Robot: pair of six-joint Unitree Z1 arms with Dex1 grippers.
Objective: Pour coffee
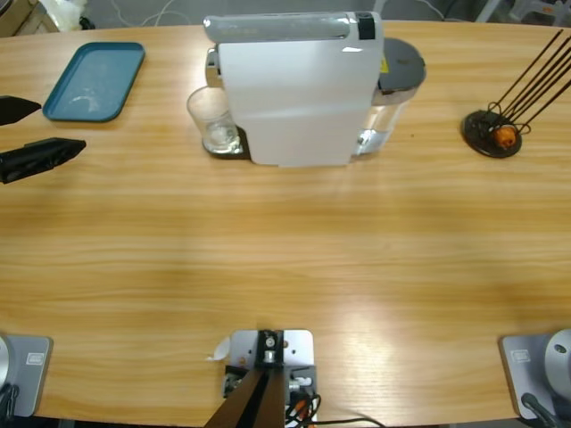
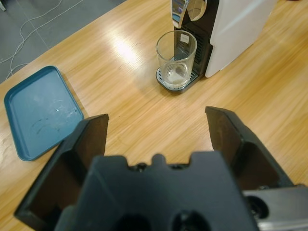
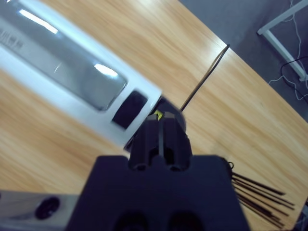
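Approach step: left gripper [image 2: 156,130] jaws wide, facing glass [image 2: 176,58] under coffee machine [image 1: 294,85]; right gripper [image 3: 159,126] closed, empty; next, grasp glass

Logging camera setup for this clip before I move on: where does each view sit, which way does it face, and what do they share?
High view: fixed above the table, looking down at a forward slant; the left hand enters at the left edge.
Left wrist view: on the left arm, looking along its open hand toward the glass under the coffee machine, blue tray alongside.
Right wrist view: on the right arm, looking past its shut hand down at the machine's top and thin black rods.
Shared: machine in all three; glass and tray in high and left wrist.
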